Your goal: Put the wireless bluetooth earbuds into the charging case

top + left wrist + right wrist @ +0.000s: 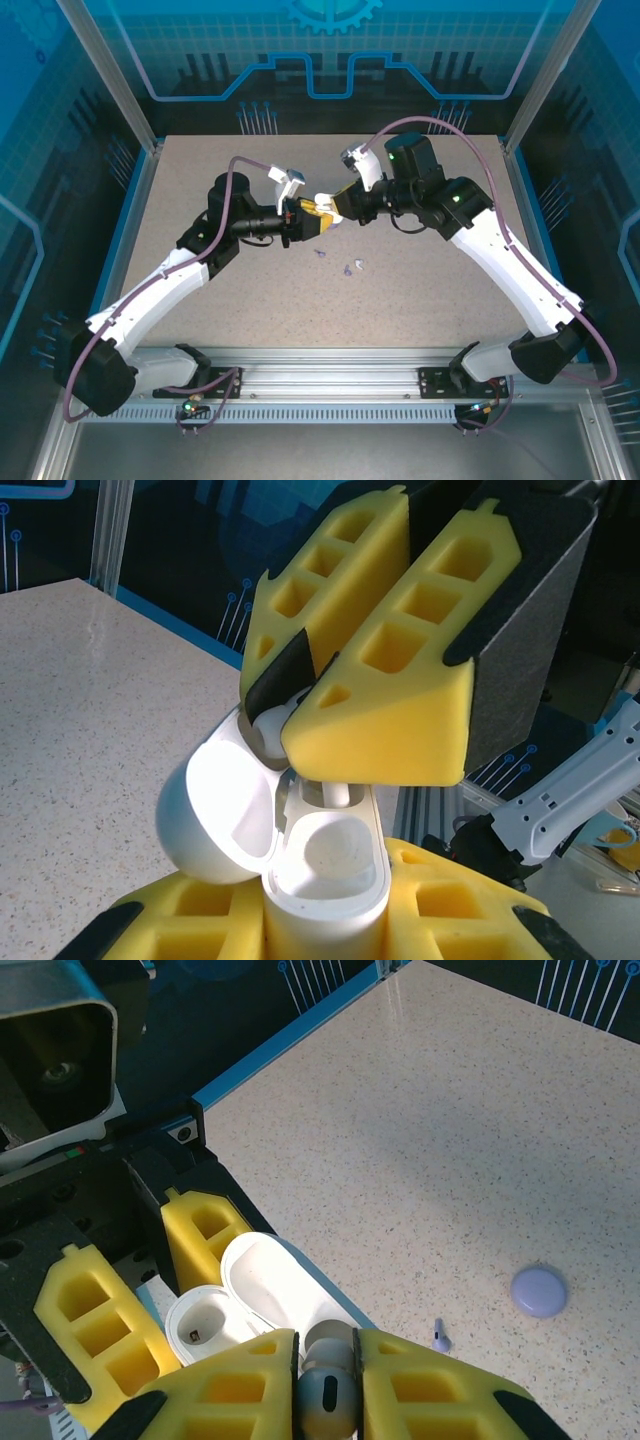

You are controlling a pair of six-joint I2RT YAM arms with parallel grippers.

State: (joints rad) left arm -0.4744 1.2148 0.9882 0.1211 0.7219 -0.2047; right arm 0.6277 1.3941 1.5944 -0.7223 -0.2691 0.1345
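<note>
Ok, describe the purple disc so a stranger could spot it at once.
On the speckled beige table, in the right wrist view, look at the bare stretch near the picture's right edge. The purple disc lies flat there. Its nearest neighbour, a loose earbud, is tiny, purple and stemmed; the disc is round, flat and larger.

charging case [325, 880]: glossy smooth white plastic | earbud [325, 1398]: glossy plastic | right gripper pads [380, 720] above case: matt yellow foam | table [480, 1140]: matt speckled stone-look
</note>
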